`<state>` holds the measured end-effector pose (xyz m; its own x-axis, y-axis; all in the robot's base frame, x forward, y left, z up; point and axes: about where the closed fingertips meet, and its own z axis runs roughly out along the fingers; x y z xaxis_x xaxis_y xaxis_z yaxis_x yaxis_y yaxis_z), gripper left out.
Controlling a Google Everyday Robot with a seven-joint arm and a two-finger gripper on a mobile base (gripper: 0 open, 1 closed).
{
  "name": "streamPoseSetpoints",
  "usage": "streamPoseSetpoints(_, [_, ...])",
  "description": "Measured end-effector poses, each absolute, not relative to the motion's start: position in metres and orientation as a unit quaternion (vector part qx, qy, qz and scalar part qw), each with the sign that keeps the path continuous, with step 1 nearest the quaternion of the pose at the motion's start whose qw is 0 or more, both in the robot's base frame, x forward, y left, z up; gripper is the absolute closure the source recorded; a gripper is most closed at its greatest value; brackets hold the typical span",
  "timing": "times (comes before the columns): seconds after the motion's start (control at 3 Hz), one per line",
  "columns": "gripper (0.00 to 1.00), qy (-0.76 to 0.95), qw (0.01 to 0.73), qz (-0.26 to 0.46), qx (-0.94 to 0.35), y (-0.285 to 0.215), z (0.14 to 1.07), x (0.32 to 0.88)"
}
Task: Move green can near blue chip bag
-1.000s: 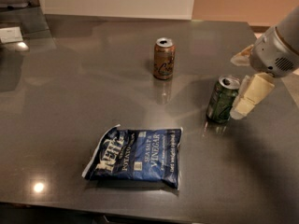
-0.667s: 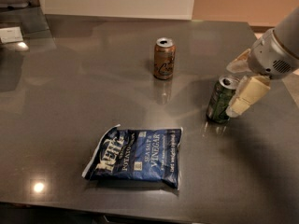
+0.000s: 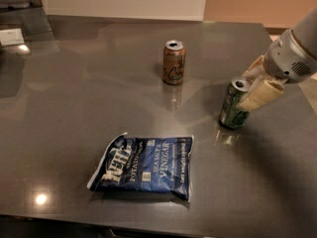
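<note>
The green can (image 3: 231, 110) stands on the dark table at the right, leaning a little. My gripper (image 3: 242, 91) reaches in from the right edge. Its cream fingers (image 3: 261, 95) sit on either side of the can's upper part and are closing on it. The can's base rests on the table. The blue chip bag (image 3: 143, 167) lies flat near the front edge, well to the left of and nearer than the can.
A brown-orange can (image 3: 174, 62) stands upright at the middle back of the grey table (image 3: 74, 98). The table's far right corner (image 3: 265, 29) is behind the arm. A pale object (image 3: 11, 36) sits at the far left.
The gripper has moved slightly left, its fingers closing around the green can's top. The can has stayed in about the same place. The chip bag and brown-orange can have not moved.
</note>
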<state>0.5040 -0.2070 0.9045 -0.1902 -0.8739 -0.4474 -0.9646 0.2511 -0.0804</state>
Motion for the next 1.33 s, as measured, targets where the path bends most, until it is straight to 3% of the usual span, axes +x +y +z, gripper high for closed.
streamPoseSetpoints(0.33, [0.88, 0.751, 0.216, 0.124, -0.611, -0.195, 0.918, 0.503])
streamPoseSetpoints(0.67, [1.00, 0.729, 0.226, 0.144, -0.630, -0.172, 0.927, 0.499])
streamPoseSetpoints(1.33, [1.00, 0.694, 0.227, 0.170, -0.662, -0.132, 0.920, 0.495])
